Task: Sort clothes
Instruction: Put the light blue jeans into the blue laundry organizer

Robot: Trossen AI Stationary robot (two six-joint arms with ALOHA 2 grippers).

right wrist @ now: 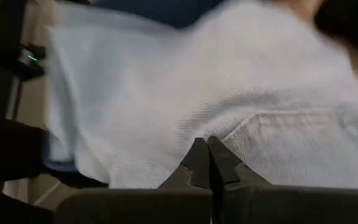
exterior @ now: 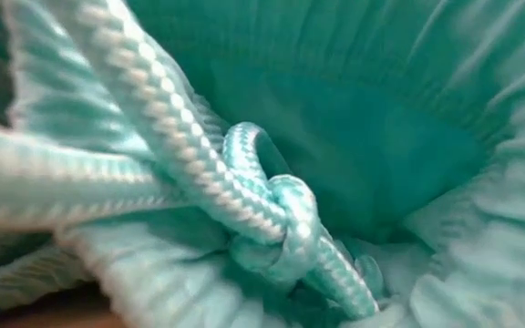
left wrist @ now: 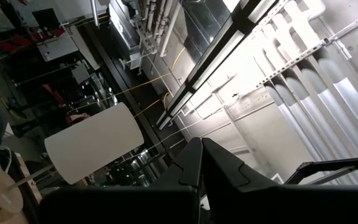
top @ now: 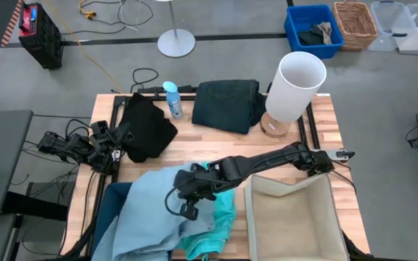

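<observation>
My right gripper (top: 186, 203) is shut and reaches in from the table's right over the pale dusty blue garment (top: 147, 217), which lies spread at the near left. Its shut fingertips (right wrist: 208, 151) point at that cloth. The bright turquoise garment (top: 220, 217) lies crumpled beside it, and its knotted drawstring (exterior: 276, 214) fills the low view. The black garment (top: 147, 127) lies at the far left. The folded dark teal denim-like garment (top: 227, 105) lies at the far middle. My left gripper (left wrist: 201, 149) is shut and empty, pointing upward at the table's left edge (top: 111, 139). My right gripper's shut fingers come slanting down from the table's right, over the pale blue garment's top surface (right wrist: 229, 112). Nothing shows between them, and I cannot tell whether they touch the cloth.
A beige open bin (top: 325, 217) stands at the near right, next to the right arm. A tall white cylinder (top: 296, 85) on a wooden base stands at the far right. A blue spray bottle (top: 171, 98) stands between the black and denim garments. A blue crate (top: 300, 22) and a wicker basket (top: 354, 25) stand on the floor beyond.
</observation>
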